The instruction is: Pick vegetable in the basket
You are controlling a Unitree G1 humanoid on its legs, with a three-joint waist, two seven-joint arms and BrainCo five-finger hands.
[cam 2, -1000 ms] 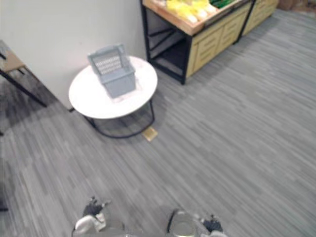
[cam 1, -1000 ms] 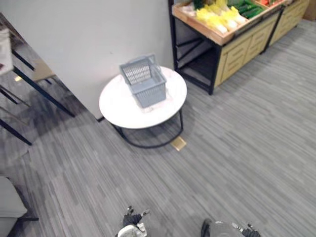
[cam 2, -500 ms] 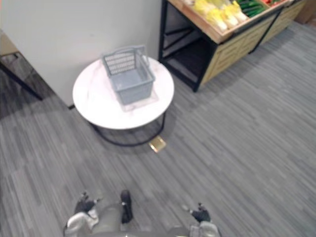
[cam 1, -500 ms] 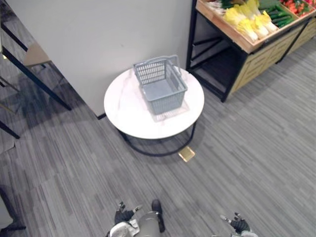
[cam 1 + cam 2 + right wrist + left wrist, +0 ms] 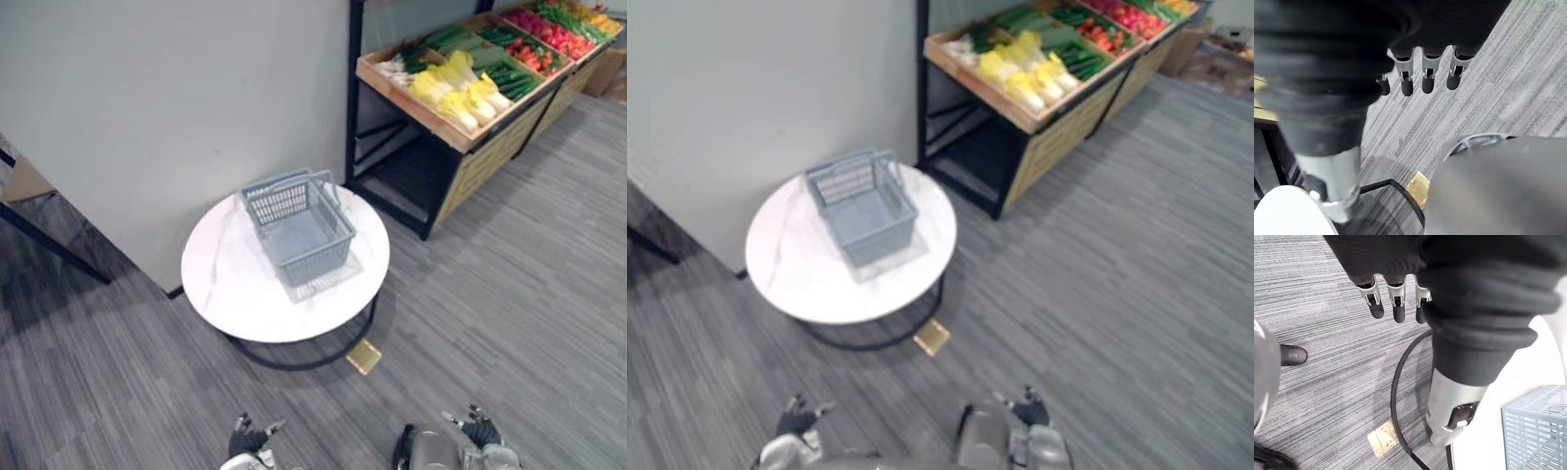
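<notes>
A grey plastic basket (image 5: 315, 260) with its handle folded back stands on a round white table (image 5: 235, 284); nothing shows inside it. Vegetables lie in a wooden display shelf (image 5: 407, 108) at the far right: pale yellow cabbages (image 5: 456, 90), green cucumbers (image 5: 509, 73) and red ones (image 5: 544, 29). My left hand (image 5: 250, 438) and right hand (image 5: 475, 431) hang low at the near edge, far from basket and shelf. Both hold nothing, with fingers (image 5: 1396, 303) and fingers (image 5: 1425, 73) relaxed and straight.
A grey wall (image 5: 176, 98) rises right behind the table. The table rests on a black ring frame, with a brass floor plate (image 5: 363, 356) beside it. Dark furniture legs (image 5: 49, 245) stand at the left. Grey carpet stretches between me and the shelf.
The camera has moved: the table and basket sit lower in the picture and more of the vegetable shelf shows. Both hands stay low and hold nothing.
</notes>
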